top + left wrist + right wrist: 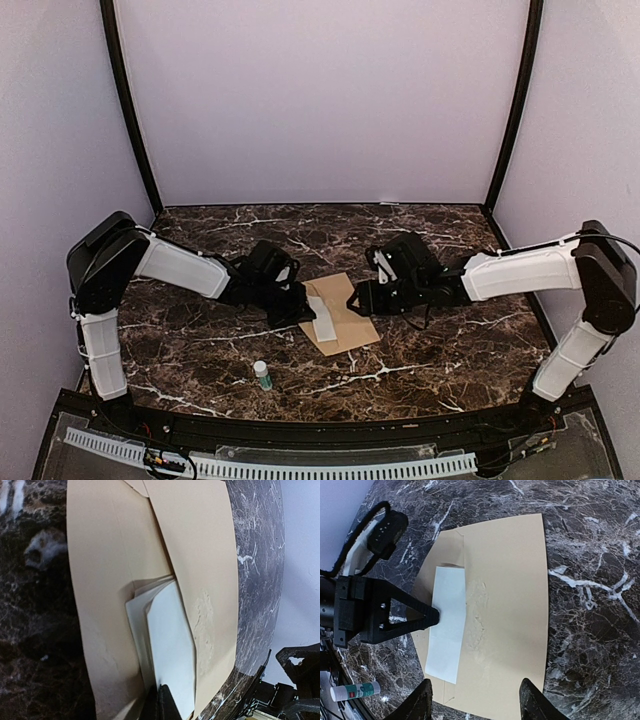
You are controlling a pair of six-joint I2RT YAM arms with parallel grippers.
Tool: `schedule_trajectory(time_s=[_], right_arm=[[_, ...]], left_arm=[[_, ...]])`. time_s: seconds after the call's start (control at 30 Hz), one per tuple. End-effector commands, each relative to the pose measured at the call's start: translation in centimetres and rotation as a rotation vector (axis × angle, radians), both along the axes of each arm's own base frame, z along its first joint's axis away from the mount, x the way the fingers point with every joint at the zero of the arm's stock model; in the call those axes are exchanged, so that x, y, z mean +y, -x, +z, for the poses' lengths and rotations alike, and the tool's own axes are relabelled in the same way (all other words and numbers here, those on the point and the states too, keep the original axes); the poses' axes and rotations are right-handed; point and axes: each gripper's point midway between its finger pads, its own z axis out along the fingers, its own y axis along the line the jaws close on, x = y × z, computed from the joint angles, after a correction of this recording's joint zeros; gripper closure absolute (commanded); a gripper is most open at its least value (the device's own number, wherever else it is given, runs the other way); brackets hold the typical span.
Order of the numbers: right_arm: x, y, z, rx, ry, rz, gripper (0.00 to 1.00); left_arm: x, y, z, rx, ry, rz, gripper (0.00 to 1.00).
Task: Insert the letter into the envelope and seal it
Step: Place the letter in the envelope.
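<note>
Envelope (350,325) lies flat in the middle of the table (450,350) between both arms, with the white letter (322,320) on it. The left gripper (434,616) is closed, its tips touching the letter's edge; whether it pinches the paper I cannot tell. The right gripper (477,700) hangs partly open over the envelope's edge, holding nothing. A glue stick (262,374) sits nearby.

Dark marble table (200,350), two items resting on it.
The top was brown-black stone with white veining. A tan envelope (350,328) lay flat near the middle, set at a slant to the table's edges. A small glue stick (262,374) with a green label sat nearer the front edge, well apart from the envelope.
</note>
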Motion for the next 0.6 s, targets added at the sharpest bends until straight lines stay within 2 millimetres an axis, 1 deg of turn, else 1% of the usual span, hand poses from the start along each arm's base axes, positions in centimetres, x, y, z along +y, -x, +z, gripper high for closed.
schedule_trajectory(time_s=[0.0,0.2,0.33,0.43,0.57], right_arm=[[-1.5,-1.4,-1.3,-0.003,0.061,-0.049,0.44],[-0.7,-2.8,-2.3,0.007,0.039,-0.047,0.44],[-0.3,-3.1,-3.4,0.024,0.033,-0.038,0.44],[-0.4,-3.3,-3.9,0.034,0.039,-0.036,0.44],[-0.1,-3.9,-4.0,0.027,0.022,-0.035,0.44]], left_arm=[[-0.6,0.0,0.5,-0.013,0.011,-0.02,1.0],[-0.5,0.1,0.4,-0.012,0.01,-0.022,1.0],[-0.5,0.1,0.4,-0.011,0.011,-0.025,1.0],[-0.5,0.1,0.4,-0.014,0.012,-0.025,1.0],[-0.5,0.1,0.4,-0.014,0.013,-0.024,1.0]])
